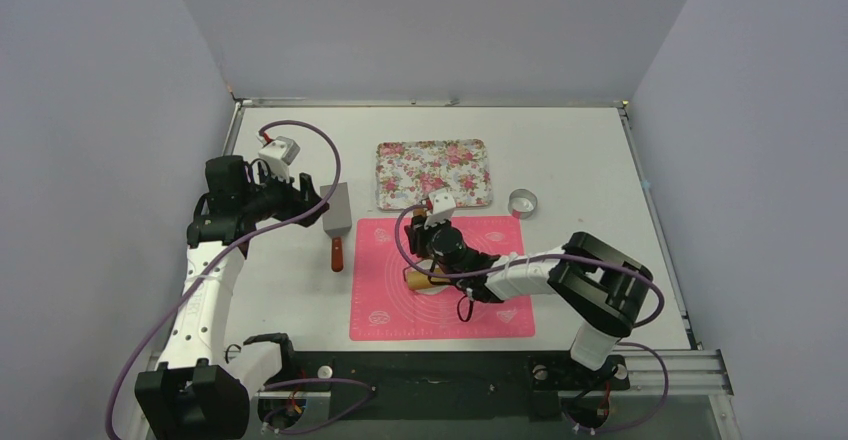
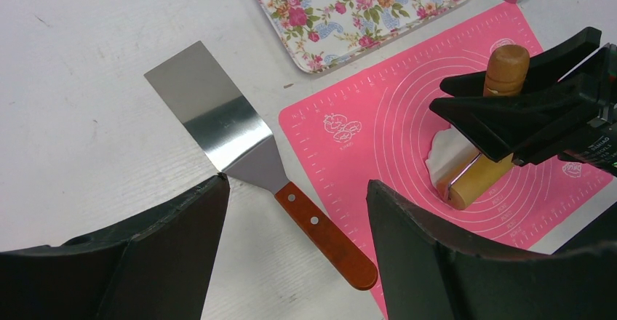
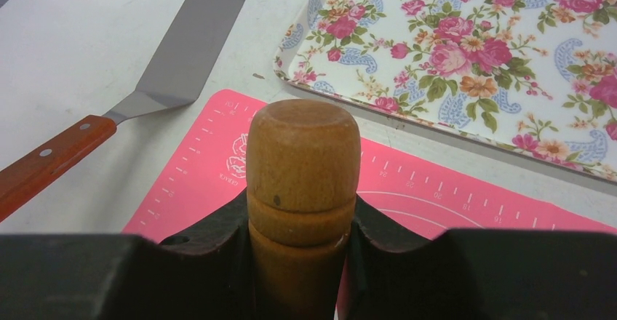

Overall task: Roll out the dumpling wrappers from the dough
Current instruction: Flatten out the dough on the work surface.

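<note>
Peeking out from under the rolling pin (image 2: 476, 180), the dough (image 2: 440, 161) is mostly hidden; right gripper (image 3: 302, 236) is clamped on the pin, left gripper (image 2: 297, 183) is spread wide, holding nothing.

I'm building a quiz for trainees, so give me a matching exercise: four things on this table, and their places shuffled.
1 spatula
2 rolling pin
3 ring cutter
4 dough

A in the right gripper
B on the pink mat, under the pin
C just right of the floral tray
D left of the mat

Pairs: 1-D, 2-A, 3-C, 4-B
</note>
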`<state>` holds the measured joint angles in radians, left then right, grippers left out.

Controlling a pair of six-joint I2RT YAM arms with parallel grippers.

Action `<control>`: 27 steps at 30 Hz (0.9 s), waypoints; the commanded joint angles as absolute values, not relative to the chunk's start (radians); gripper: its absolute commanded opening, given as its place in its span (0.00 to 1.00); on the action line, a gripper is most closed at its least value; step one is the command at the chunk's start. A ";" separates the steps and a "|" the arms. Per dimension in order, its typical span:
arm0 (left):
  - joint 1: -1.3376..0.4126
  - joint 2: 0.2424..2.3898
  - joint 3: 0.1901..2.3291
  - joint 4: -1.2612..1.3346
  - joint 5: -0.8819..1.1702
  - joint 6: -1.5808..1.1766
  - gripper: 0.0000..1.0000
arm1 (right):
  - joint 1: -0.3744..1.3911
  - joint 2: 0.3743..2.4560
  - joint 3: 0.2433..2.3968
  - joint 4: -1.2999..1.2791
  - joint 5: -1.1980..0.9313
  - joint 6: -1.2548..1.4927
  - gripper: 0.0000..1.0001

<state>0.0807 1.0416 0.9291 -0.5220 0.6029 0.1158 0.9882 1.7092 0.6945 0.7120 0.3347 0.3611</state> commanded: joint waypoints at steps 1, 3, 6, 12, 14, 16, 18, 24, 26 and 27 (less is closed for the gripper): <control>0.086 1.030 0.939 -0.494 0.611 0.123 0.68 | 1.010 1.730 0.628 0.692 0.348 0.389 0.00; 0.086 1.032 0.940 -0.494 0.612 0.122 0.68 | 0.993 1.741 0.642 0.701 0.344 0.381 0.00; 0.087 1.033 0.944 -0.494 0.614 0.120 0.68 | 0.962 1.755 0.695 0.703 0.328 0.353 0.00; 0.086 1.037 0.947 -0.493 0.614 0.118 0.68 | 0.911 1.778 0.772 0.688 0.318 0.325 0.00; 0.086 1.038 0.949 -0.493 0.614 0.118 0.68 | 0.911 1.792 0.776 0.685 0.313 0.333 0.00; 0.086 1.039 0.951 -0.493 0.614 0.118 0.68 | 0.911 1.795 0.745 0.714 0.310 0.363 0.00; 0.086 1.040 0.949 -0.490 0.615 0.118 0.68 | 0.916 1.783 0.701 0.738 0.312 0.384 0.00; 0.086 1.038 0.945 -0.483 0.618 0.113 0.68 | 0.965 1.793 0.592 0.780 0.342 0.422 0.00; 0.087 1.034 0.946 -0.486 0.620 0.112 0.68 | 0.976 1.790 0.573 0.796 0.354 0.441 0.00; 0.088 1.030 0.948 -0.489 0.620 0.112 0.68 | 0.986 1.787 0.569 0.797 0.366 0.444 0.00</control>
